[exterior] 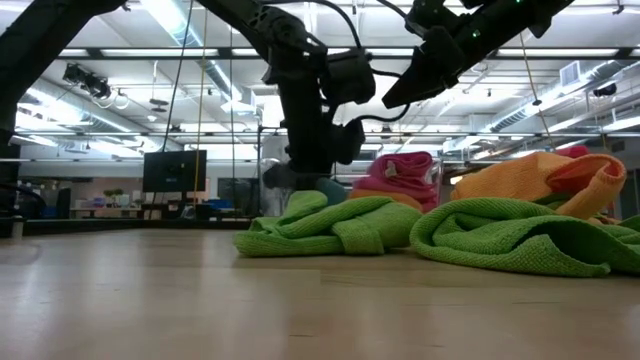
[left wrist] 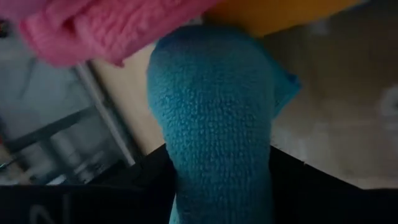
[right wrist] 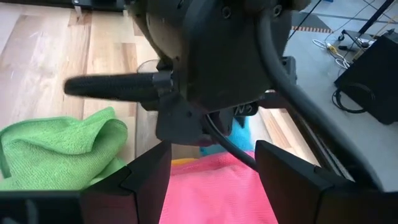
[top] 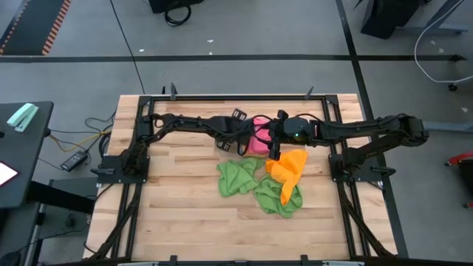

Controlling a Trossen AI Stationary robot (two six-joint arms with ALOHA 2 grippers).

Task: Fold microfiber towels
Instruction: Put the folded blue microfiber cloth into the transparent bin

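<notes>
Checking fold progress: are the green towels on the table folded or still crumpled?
Crumpled. The two green towels lie in loose bunched heaps with uneven edges in the high view; the low view shows rumpled mounds, no flat layers.

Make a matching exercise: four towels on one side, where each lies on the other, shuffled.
Towels:
1. pink towel
2. orange towel
3. blue towel
4. green towels

Places:
a. between the left gripper's fingers
b. nearest the table's front edge
c. under the right gripper
d. draped over a green towel, right side

Pairs: 1-c, 2-d, 3-a, 4-b
</notes>
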